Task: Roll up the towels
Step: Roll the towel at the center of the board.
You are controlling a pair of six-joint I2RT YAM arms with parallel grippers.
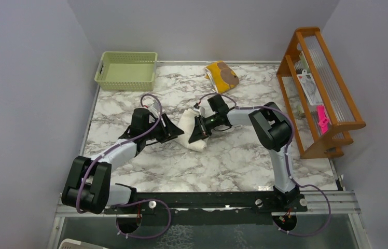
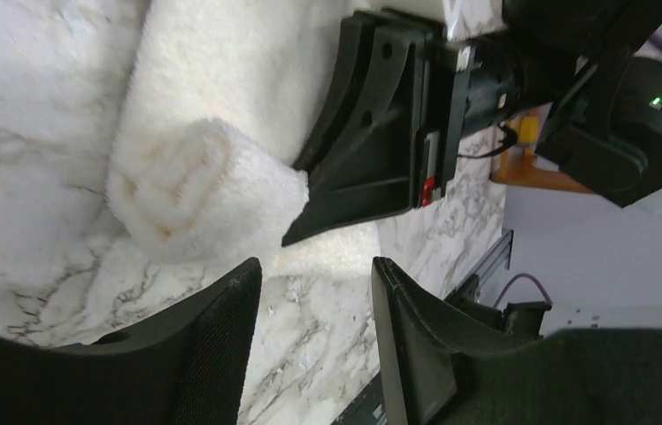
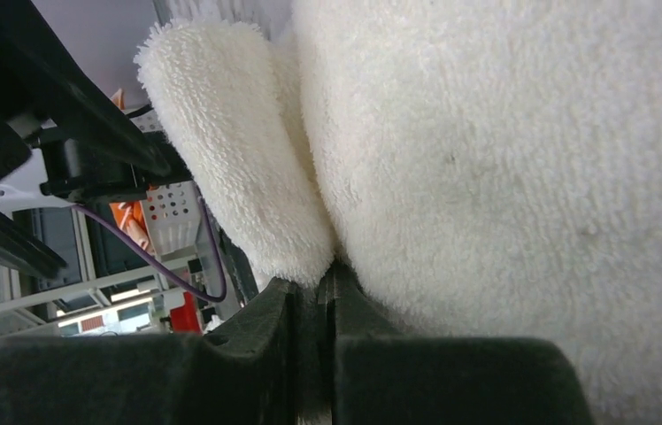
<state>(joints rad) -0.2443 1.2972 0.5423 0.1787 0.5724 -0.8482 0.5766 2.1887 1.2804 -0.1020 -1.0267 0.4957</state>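
With my right pincer (image 3: 327, 282) shut and pressed into the half-rolled cream towel (image 2: 195, 190), which lies on the counter (image 1: 155, 171) well nearer me than the green basket (image 1: 124, 83), my left pincer (image 2: 317, 266), apart and empty, should grip the roll's end squarely, I judge.

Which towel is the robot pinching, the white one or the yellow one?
The white towel, rolled up mid-table, pinched by the right gripper. The yellow towel lies alone by the far edge.
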